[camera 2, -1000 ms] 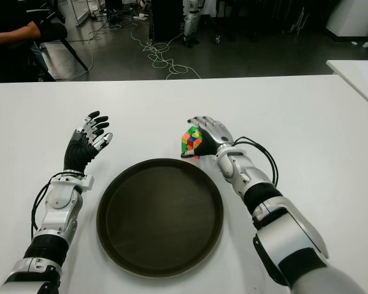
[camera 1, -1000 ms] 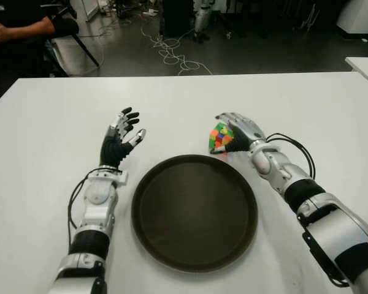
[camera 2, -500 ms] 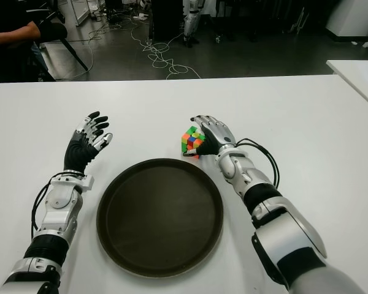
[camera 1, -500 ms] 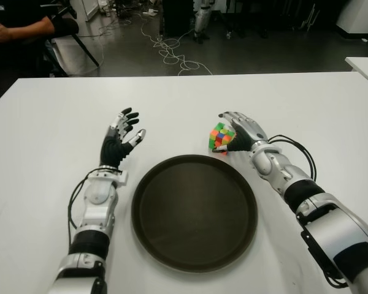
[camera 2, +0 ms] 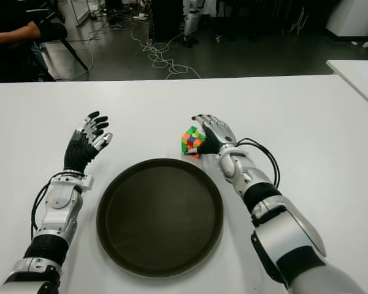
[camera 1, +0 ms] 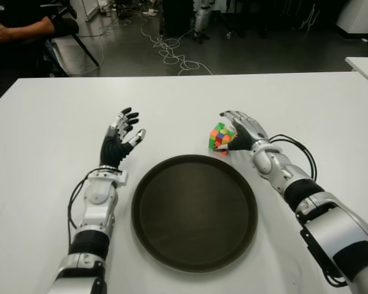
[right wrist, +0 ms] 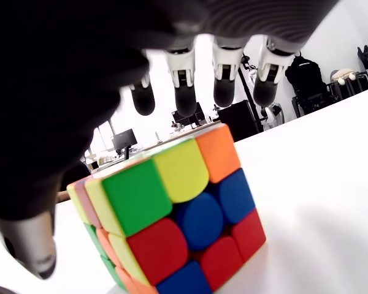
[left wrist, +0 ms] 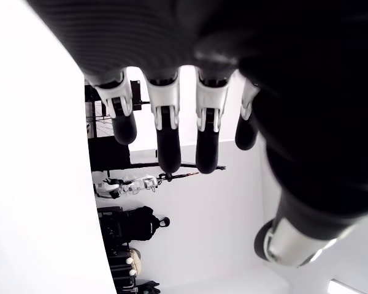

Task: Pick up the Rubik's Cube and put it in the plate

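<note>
The Rubik's Cube (camera 1: 220, 136) stands on the white table (camera 1: 49, 135) just beyond the far right rim of the round dark plate (camera 1: 194, 211), which holds nothing. My right hand (camera 1: 242, 128) is cupped at the cube's right side. In the right wrist view the cube (right wrist: 172, 226) sits on the table with the fingers (right wrist: 183, 92) stretched out above it and the thumb (right wrist: 30, 245) beside it, none pressed on it. My left hand (camera 1: 119, 138) shows left of the plate, palm turned inward and fingers (left wrist: 165, 128) spread, holding nothing.
A person (camera 1: 18, 27) sits beyond the table's far left corner. Cables (camera 1: 175, 55) lie on the floor behind the table. The corner of a second white table (camera 1: 365, 64) shows at the right edge.
My right hand has drawn slightly right, away from the cube, and its fingers have loosened. The cube stays almost where it was. The left hand has not moved.
</note>
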Controlling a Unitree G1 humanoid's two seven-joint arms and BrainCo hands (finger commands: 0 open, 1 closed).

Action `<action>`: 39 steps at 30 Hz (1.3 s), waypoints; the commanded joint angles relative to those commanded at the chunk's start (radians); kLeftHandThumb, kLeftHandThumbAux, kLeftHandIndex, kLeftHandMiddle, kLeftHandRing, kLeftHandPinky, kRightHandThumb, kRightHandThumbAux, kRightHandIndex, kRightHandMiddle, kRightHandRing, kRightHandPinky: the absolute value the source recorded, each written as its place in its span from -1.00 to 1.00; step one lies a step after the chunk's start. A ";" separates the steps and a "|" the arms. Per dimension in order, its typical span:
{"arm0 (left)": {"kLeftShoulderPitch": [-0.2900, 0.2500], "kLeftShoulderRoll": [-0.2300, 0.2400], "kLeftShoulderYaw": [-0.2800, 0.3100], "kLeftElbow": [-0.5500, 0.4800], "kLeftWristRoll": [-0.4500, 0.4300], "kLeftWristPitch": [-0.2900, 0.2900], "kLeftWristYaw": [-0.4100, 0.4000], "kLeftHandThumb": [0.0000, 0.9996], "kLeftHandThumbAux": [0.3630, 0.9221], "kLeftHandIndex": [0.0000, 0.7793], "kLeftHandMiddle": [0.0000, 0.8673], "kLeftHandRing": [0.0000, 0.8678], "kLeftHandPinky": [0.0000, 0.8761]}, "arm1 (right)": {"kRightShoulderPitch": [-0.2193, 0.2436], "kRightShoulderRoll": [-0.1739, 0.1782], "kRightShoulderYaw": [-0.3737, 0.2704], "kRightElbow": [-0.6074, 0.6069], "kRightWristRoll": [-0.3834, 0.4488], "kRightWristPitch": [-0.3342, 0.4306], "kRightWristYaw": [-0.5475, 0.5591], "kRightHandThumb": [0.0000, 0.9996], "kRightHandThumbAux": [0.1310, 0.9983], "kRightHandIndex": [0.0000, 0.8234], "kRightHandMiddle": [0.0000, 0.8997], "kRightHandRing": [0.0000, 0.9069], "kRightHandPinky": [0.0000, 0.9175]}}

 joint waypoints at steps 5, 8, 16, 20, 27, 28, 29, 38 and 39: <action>0.000 -0.003 0.003 0.000 -0.007 0.000 -0.003 -0.90 0.32 -0.63 -0.52 -0.64 -0.81 | -0.001 -0.002 0.005 0.000 -0.002 -0.007 -0.004 -1.00 0.31 -1.00 -1.00 -1.00 -0.90; 0.001 -0.005 0.003 -0.002 -0.010 0.002 -0.004 -0.91 0.30 -0.63 -0.52 -0.64 -0.81 | -0.001 -0.003 0.009 0.002 -0.007 -0.006 -0.006 -1.00 0.32 -1.00 -1.00 -1.00 -0.90; -0.001 -0.008 0.006 0.003 -0.013 -0.008 -0.004 -0.89 0.32 -0.62 -0.50 -0.62 -0.80 | 0.006 0.004 0.017 0.008 -0.008 -0.004 0.006 -1.00 0.27 -1.00 -1.00 -1.00 -0.90; -0.001 -0.008 0.005 0.003 -0.011 -0.007 -0.004 -0.90 0.32 -0.61 -0.51 -0.62 -0.80 | 0.006 0.008 0.020 0.014 -0.004 -0.004 0.023 -1.00 0.27 -1.00 -1.00 -0.98 -0.89; -0.001 -0.006 0.005 0.006 -0.015 -0.009 -0.012 -0.90 0.34 -0.62 -0.51 -0.62 -0.78 | 0.003 0.011 0.034 0.021 -0.012 0.002 0.050 -1.00 0.31 -1.00 -1.00 -0.93 -0.83; -0.001 -0.006 0.006 0.006 -0.016 -0.010 -0.013 -0.90 0.35 -0.61 -0.50 -0.62 -0.78 | 0.003 0.011 0.036 0.022 -0.013 0.004 0.054 -1.00 0.31 -1.00 -0.99 -0.92 -0.83; -0.001 -0.006 0.006 0.006 -0.017 -0.011 -0.016 -0.90 0.35 -0.61 -0.50 -0.61 -0.79 | 0.002 0.011 0.038 0.023 -0.014 0.006 0.059 -1.00 0.31 -1.00 -0.99 -0.92 -0.83; -0.004 -0.010 0.005 0.001 -0.024 -0.013 -0.028 -0.88 0.35 -0.65 -0.52 -0.63 -0.80 | -0.002 0.037 0.024 0.086 0.006 0.021 0.089 -1.00 0.30 -0.98 -0.94 -0.84 -0.71; -0.003 -0.009 0.004 0.000 -0.022 -0.011 -0.028 -0.88 0.35 -0.65 -0.52 -0.63 -0.79 | -0.004 0.039 0.015 0.095 0.017 0.022 0.097 -1.00 0.30 -0.97 -0.94 -0.83 -0.69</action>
